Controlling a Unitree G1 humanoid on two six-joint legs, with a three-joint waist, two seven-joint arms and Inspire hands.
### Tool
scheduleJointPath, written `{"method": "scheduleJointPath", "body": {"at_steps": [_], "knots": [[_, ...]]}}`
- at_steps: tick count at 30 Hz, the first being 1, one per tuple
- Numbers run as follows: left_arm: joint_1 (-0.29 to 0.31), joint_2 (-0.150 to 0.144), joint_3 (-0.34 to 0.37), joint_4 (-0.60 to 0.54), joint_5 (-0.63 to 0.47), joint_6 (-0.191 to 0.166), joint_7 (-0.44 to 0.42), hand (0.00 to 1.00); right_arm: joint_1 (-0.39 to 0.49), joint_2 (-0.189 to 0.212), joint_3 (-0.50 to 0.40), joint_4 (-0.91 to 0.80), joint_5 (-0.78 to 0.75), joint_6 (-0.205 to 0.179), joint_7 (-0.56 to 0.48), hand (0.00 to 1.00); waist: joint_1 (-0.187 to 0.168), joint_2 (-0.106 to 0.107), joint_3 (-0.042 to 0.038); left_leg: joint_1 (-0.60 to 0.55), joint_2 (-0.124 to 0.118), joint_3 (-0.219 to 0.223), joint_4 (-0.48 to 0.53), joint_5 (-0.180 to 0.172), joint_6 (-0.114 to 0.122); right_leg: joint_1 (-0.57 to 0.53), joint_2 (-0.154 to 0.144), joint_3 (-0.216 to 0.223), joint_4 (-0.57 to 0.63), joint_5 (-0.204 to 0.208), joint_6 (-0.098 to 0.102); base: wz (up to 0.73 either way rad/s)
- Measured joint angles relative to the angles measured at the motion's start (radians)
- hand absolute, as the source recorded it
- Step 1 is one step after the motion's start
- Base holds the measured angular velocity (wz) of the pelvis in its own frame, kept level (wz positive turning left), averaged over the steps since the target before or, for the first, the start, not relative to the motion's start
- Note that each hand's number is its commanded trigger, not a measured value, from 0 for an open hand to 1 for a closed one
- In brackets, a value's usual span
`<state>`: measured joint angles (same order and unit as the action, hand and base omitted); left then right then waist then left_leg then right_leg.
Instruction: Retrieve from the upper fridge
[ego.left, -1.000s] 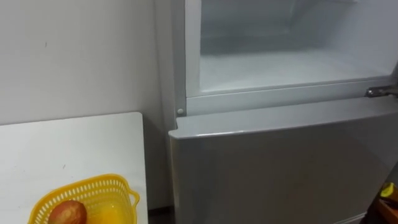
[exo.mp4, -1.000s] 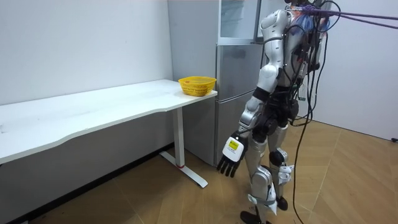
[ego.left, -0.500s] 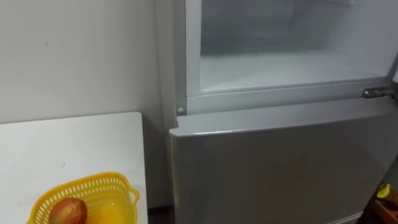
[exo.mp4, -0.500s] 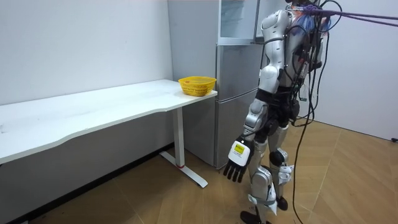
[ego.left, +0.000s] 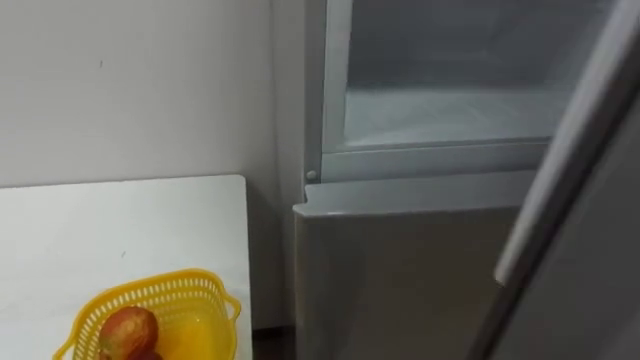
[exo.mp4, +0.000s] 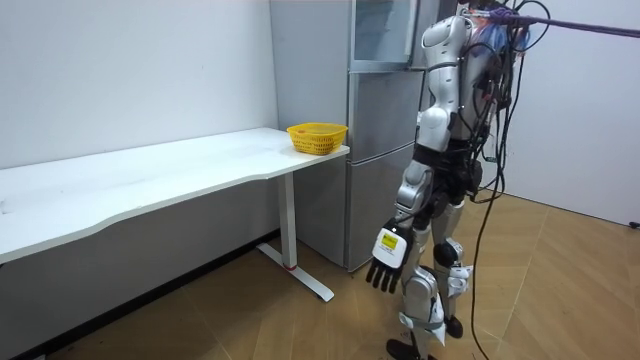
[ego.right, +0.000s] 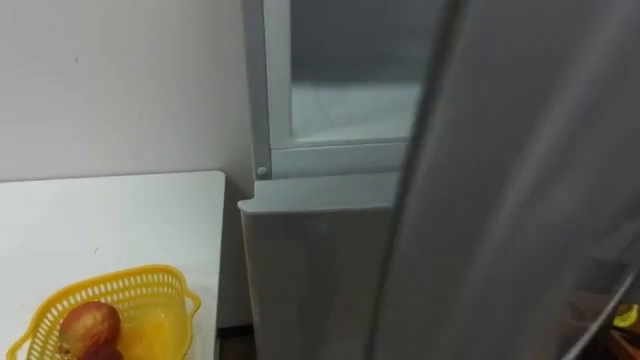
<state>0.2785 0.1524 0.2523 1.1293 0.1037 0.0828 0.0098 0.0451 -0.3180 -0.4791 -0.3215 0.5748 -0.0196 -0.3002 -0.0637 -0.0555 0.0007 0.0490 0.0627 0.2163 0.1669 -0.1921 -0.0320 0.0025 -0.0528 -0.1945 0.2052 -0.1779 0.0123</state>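
Observation:
I stand close in front of the grey fridge (exo.mp4: 380, 150). Its upper compartment (ego.left: 440, 110) is open, with a bare frosty white floor and nothing on it that I can see. The upper door (ego.left: 570, 180) crosses the right side of the eye views at a slant, near my head, and covers much of the compartment (ego.right: 350, 105). The lower door (ego.left: 400, 270) is closed. My left hand (exo.mp4: 386, 262) hangs open at my side, level with my knee and holding nothing.
A white table (ego.left: 120, 230) stands against the wall to the left of the fridge. At its near corner is a yellow basket (ego.left: 160, 315) with a reddish fruit (ego.left: 128, 328) and something orange in it. Wooden floor lies behind me.
The upper door has swung in from the right across the compartment. The head camera has turned a little to the left. My left hand has swung slightly closer to my legs.

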Motion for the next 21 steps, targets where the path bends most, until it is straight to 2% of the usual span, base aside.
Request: {"method": "scheduleJointPath", "body": {"at_steps": [5,8,10,15,21], "knots": [[0.000,0.000,0.000,-0.007,0.020,0.002,0.000,0.00,-0.046,-0.036,0.036,0.000,-0.060,0.023,0.085,0.00,0.011,-0.001,0.0009,-0.002,0.000,-0.001,0.001,0.000,0.000,0.000,0.000,0.001,-0.003,0.000,0.000,0.00],[-0.001,0.000,-0.001,-0.011,0.024,0.005,0.000,0.00,-0.059,-0.036,0.046,0.001,-0.113,0.036,0.114,0.00,0.016,-0.004,0.0014,-0.004,0.000,-0.006,0.001,0.000,0.000,0.002,-0.001,-0.001,-0.001,0.000,0.000,0.02],[0.000,0.001,-0.003,-0.010,0.025,0.005,-0.001,0.00,-0.076,-0.036,0.057,0.010,-0.160,0.044,0.131,0.00,0.015,-0.011,0.0052,-0.003,0.000,-0.007,0.002,0.000,0.000,0.002,-0.001,-0.007,0.000,0.000,0.000,0.00],[0.001,0.007,-0.003,-0.010,0.030,0.005,-0.001,0.00,-0.114,-0.039,0.073,0.037,-0.269,0.075,0.162,0.00,0.018,-0.022,0.0025,-0.005,0.000,-0.012,0.002,0.000,0.000,0.001,-0.002,-0.011,0.000,0.000,0.000,0.00],[0.004,0.008,-0.003,-0.009,0.065,0.010,0.000,0.00,-0.138,-0.039,0.073,0.071,-0.276,0.091,0.173,0.00,0.017,-0.030,-0.0014,-0.003,0.000,-0.012,0.002,0.000,0.000,0.004,-0.002,-0.008,-0.001,0.005,-0.001,-0.02]]}}
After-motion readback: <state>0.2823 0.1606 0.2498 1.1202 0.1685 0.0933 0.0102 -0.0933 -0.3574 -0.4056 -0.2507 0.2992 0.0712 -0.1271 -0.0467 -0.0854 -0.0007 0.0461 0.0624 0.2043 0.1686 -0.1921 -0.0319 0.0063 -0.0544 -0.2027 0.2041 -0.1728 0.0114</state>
